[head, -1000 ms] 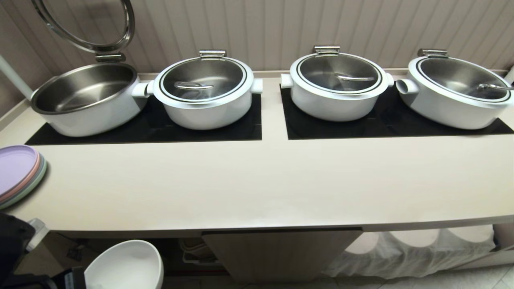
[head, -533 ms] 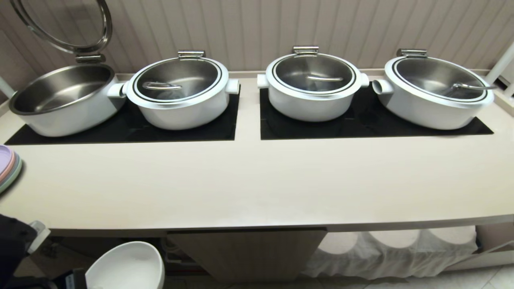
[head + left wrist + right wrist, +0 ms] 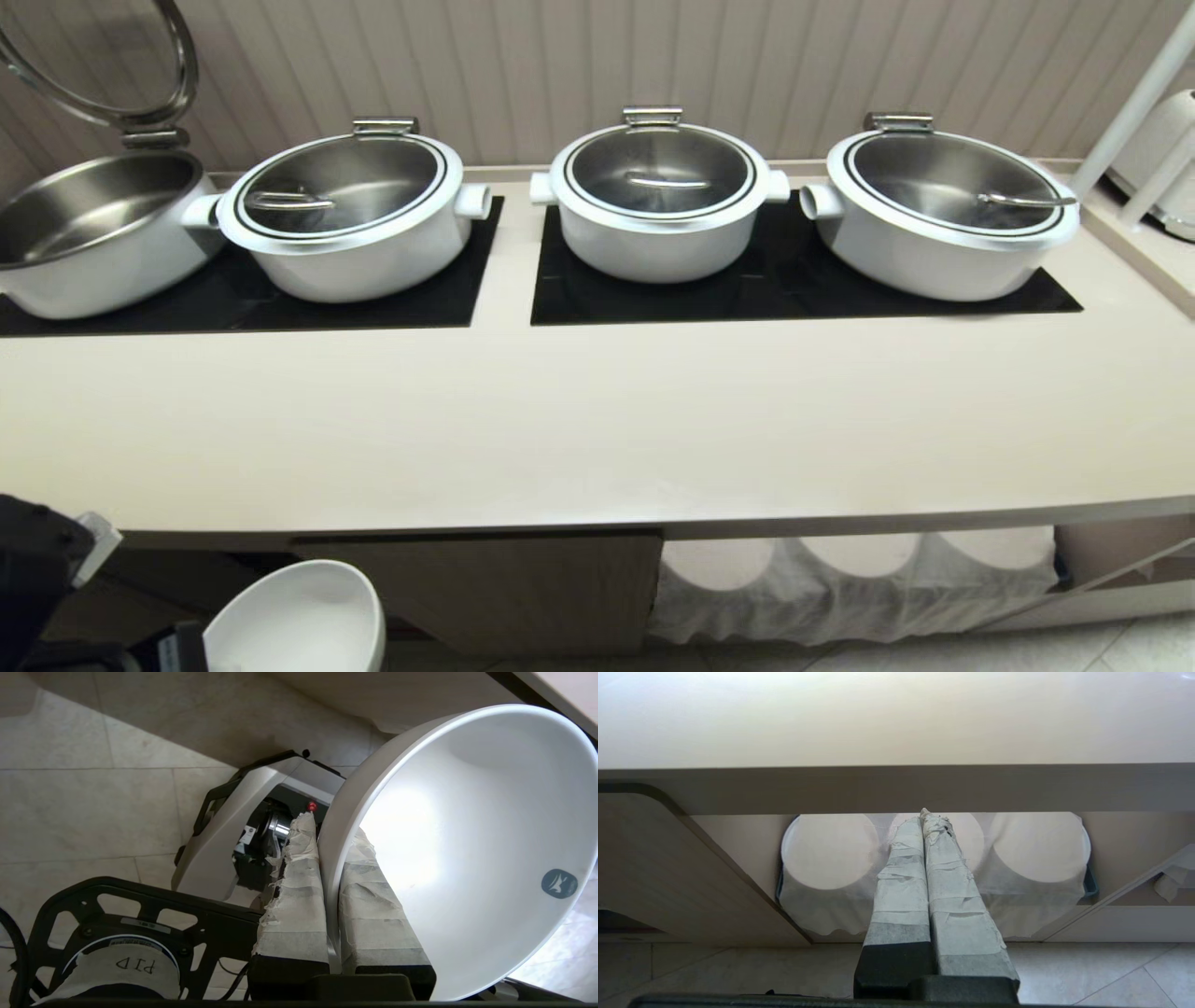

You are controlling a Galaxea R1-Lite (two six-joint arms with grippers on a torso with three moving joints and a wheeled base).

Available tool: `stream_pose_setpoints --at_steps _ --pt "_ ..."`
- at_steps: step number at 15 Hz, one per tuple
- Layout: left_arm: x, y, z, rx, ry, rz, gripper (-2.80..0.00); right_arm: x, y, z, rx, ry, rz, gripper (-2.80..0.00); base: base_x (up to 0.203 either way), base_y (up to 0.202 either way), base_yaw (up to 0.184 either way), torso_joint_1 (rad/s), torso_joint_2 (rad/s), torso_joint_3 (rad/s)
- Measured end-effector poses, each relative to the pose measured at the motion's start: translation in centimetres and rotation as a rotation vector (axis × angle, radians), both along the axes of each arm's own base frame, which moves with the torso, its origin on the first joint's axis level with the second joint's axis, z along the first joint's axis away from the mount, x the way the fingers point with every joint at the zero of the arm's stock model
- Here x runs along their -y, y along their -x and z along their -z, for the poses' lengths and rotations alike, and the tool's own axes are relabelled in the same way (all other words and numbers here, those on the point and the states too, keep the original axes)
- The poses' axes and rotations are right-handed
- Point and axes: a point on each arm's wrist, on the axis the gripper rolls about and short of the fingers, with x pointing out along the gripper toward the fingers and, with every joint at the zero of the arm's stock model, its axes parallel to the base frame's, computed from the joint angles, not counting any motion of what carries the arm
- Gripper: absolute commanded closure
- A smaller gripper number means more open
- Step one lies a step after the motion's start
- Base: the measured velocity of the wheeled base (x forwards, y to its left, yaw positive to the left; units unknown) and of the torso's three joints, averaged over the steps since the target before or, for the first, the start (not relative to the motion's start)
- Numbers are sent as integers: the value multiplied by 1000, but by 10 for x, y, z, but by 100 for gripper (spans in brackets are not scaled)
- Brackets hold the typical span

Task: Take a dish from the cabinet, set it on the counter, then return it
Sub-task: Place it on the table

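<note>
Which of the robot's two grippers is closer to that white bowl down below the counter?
The left. The left gripper is clamped on the bowl, one finger on each side of its rim. The right gripper is shut on nothing, pointing at cloth-covered stacks under the counter.

Four white pots [image 3: 660,210] sit along the counter's [image 3: 597,420] back edge on two black glass panels [image 3: 803,294], three lidded and one open, with one white bowl [image 3: 299,621] below its front edge.

Left hand [image 3: 332,868] pinching dish [image 3: 472,849] rim
</note>
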Motion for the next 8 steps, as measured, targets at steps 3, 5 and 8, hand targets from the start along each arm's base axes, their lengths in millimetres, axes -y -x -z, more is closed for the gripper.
stream_pose_setpoints --at_steps 3,5,8 --pt "0 -1 0 6 2 1 0 0 0 0 0 0 0 0 0 -62 0 1 3 0" --pt "0 -1 0 5 1 0 0 0 0 0 1 0 1 0 0 0 0 0 0 0" --pt "0 -1 -1 10 -2 -2 0 0 0 0 0 0 0 0 0 0 0 0 0 0"
